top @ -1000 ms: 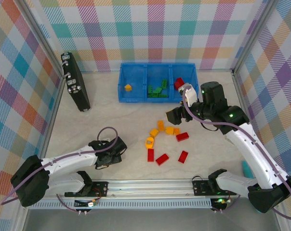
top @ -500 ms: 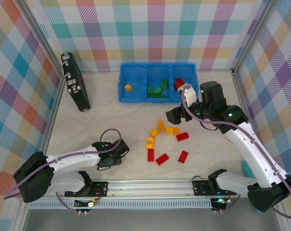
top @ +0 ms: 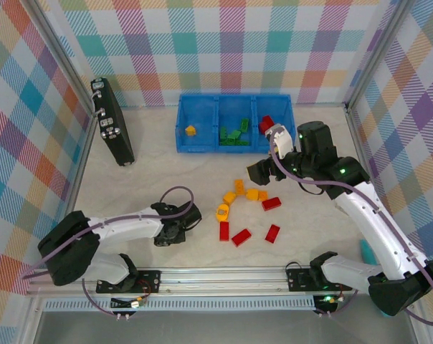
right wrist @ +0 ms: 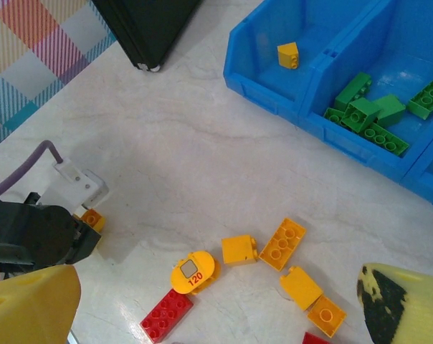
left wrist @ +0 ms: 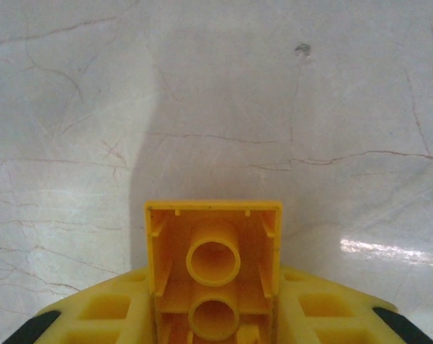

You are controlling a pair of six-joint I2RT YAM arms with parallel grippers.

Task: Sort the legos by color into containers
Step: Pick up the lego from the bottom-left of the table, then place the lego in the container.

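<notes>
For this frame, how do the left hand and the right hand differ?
The left hand is shut on a yellow brick, its hollow underside facing the wrist camera; the right hand is open and empty. The left hand is low over bare table; the right hand hovers by the blue bin, over loose bricks. Both have yellow fingers.

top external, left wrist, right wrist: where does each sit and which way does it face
Top external: above and behind, facing down; left arm, right arm, blue bin.
Left wrist: close over the table; left fingers flank a yellow brick.
Right wrist: high, facing down; right fingers at the corners.
Shared: top external and right wrist show the bin.
</notes>
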